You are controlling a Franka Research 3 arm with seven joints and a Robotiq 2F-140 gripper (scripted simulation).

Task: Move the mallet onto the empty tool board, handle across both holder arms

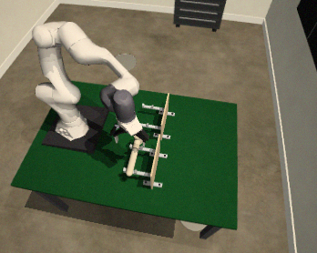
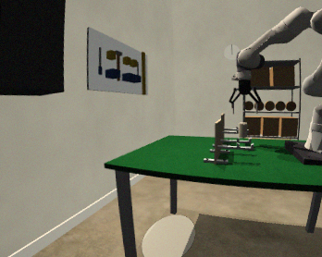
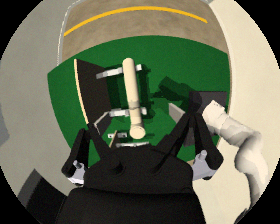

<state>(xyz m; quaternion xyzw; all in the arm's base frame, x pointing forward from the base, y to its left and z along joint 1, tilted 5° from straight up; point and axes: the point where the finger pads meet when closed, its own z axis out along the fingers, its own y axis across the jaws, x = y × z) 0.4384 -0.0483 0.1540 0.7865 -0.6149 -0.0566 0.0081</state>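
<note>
The cream mallet point(image 1: 132, 157) lies across the two nearer holder arms of the wooden tool board point(image 1: 159, 140). The two farther arms point(image 1: 150, 116) carry nothing. My gripper point(image 1: 129, 135) is open and empty and hangs above the mallet's far end. In the exterior view it point(image 2: 241, 101) is well above the mallet point(image 2: 241, 128) and the board point(image 2: 219, 138). In the wrist view the mallet point(image 3: 132, 99) runs away from me between my spread fingers, beside the board point(image 3: 87, 90). The thicker end, toward the farther arms, is the head.
The arm's base stands on a dark plate point(image 1: 72, 129) at the table's left. The green table point(image 1: 190, 150) extends behind the board. A dark cabinet point(image 1: 199, 11) and a shelf point(image 2: 269, 99) stand off the table.
</note>
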